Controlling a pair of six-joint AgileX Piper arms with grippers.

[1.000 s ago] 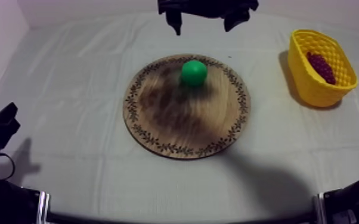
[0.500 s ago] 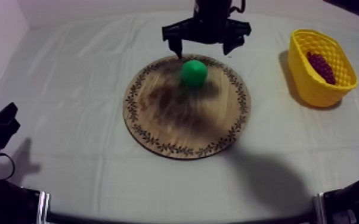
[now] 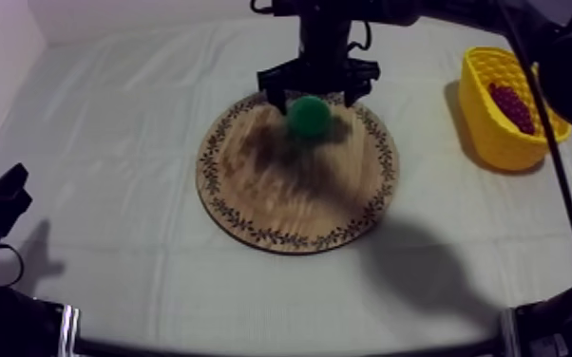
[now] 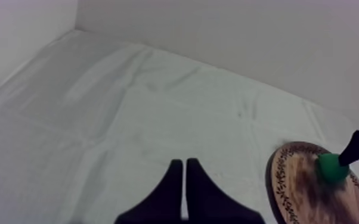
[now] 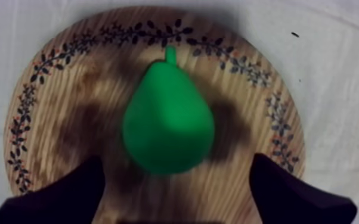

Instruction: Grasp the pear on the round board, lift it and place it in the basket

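Nearest, left jaws: pressed together into a narrow wedge, gripping nothing, low over bare surface, well apart from the wooden board.

Farther on, right jaws: spread wide, empty, lowered over the far part of the board. One of the black fingers at each side of the pear, a clear gap on both sides, no contact seen. Pear lying on the board between the jaws, stem pointing forward past the fingertips.

Well off to one side of the right jaws: yellow basket on the surface, bunch of grapes inside.
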